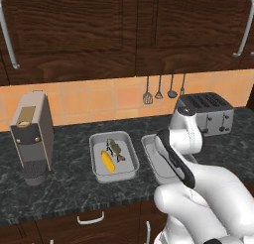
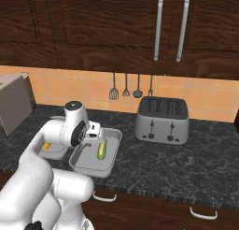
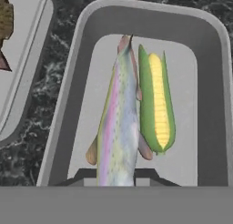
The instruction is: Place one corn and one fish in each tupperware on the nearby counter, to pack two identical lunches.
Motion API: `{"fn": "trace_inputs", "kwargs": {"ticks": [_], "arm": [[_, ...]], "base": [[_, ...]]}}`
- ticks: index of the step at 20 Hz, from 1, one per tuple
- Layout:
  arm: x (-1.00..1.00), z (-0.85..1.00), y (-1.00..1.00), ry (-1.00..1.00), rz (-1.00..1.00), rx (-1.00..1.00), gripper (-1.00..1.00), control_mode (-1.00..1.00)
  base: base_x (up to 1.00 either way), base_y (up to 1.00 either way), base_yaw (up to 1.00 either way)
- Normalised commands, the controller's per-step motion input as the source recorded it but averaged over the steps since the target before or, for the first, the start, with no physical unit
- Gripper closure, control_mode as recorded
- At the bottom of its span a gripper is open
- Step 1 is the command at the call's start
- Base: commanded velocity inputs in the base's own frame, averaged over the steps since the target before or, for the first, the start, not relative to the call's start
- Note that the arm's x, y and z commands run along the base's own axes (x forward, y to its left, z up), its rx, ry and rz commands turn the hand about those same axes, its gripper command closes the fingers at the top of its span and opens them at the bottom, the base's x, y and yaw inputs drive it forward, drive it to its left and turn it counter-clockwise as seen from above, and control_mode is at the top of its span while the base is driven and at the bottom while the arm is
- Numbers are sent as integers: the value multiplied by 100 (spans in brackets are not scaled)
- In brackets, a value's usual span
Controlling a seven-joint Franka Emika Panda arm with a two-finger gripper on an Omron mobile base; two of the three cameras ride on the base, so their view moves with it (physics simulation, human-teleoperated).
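end effector (image 3: 116, 184) clenched on pale fish (image 3: 119, 123) | I hold it over right tupperware (image 3: 211, 104), long axis along tray length, parallel just beside husked corn (image 3: 157, 102) | left tupperware (image 1: 96, 168) has plain corn (image 1: 107, 161), dark fish (image 1: 115, 149) | I judge release next

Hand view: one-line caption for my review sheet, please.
Pincer shut on the pale fish, above the tupperware beside the husked corn.

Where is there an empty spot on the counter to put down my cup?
The counter is bare in front of the toaster, and between the coffee machine and the left tupperware. It's crowded around both trays, where the tool holds the pale fish.
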Motion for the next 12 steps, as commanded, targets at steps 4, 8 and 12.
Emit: {"fn": "trace_inputs", "kwargs": {"ticks": [4, 8, 12], "arm": [[35, -48, 0, 14, 0, 0, 100, -100], [33, -49, 0, 10, 0, 0, 100, -100], [34, -53, 0, 12, 0, 0, 100, -100]], "base": [[0, 0, 0], [0, 0, 0], [0, 0, 0]]}}
